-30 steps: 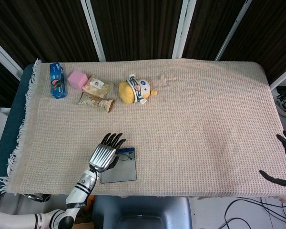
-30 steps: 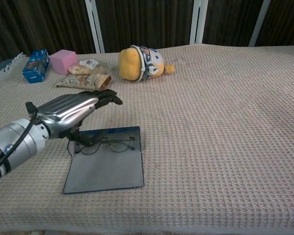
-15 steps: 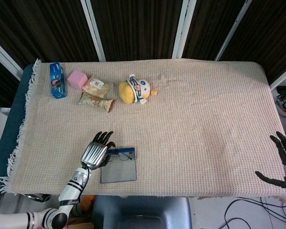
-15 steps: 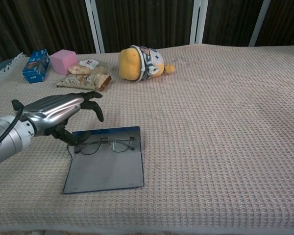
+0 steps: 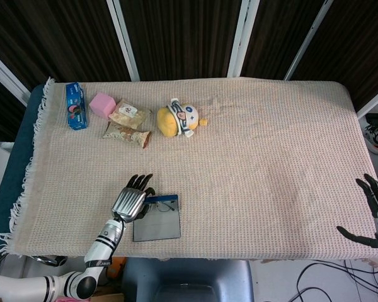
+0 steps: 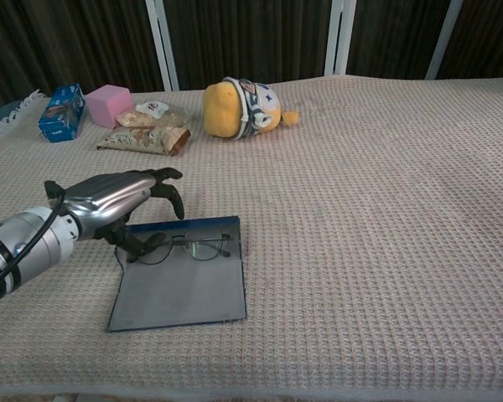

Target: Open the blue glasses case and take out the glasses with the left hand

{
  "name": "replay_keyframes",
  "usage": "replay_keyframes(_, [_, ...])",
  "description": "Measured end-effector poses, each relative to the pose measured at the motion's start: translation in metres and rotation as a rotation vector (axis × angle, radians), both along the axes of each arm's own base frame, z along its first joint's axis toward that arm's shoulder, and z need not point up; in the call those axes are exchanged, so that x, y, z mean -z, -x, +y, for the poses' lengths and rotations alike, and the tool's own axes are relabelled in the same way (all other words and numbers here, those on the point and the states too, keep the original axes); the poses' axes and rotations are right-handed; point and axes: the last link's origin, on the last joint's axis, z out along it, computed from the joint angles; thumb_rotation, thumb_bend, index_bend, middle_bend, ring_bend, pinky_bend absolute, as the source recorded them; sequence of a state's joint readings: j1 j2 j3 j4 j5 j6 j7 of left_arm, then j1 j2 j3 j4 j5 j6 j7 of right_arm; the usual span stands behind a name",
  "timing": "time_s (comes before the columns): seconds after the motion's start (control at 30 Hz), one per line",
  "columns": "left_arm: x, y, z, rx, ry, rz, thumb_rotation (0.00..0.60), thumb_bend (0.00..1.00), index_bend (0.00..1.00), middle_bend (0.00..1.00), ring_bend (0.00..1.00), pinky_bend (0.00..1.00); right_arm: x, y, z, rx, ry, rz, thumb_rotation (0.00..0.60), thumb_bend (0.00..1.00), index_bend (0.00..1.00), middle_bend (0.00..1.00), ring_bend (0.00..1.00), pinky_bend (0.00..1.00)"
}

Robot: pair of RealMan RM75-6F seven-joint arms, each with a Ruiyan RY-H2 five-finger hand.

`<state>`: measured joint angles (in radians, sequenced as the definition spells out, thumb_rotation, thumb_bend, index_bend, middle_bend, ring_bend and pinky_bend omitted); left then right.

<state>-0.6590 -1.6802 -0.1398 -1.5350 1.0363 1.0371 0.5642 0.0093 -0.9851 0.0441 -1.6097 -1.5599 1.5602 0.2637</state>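
Flat blue glasses case (image 6: 180, 289) lies open near the table's front edge, thin wire-framed glasses (image 6: 187, 248) resting at its far end. Left hand (image 6: 121, 203) hovers over the case's left corner, fingers curled downward but empty, thumb close to the frame. Lid done; next, I judge, pinch the frame and lift.
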Motion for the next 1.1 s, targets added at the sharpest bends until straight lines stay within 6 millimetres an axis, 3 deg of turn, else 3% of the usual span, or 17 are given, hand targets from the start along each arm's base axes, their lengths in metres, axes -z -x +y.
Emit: replay_keyframes(1.1, [0.0021, -0.001, 0.0059, -0.013, -0.002, 0.01, 0.6, 0.43, 0.44, 0.0, 0.0, 0.02, 0.0027, -0.0007, -0.0016, 0.004, -0.005, 0.012, 0.6, 0.2, 0.0, 0.0, 0.0, 0.01])
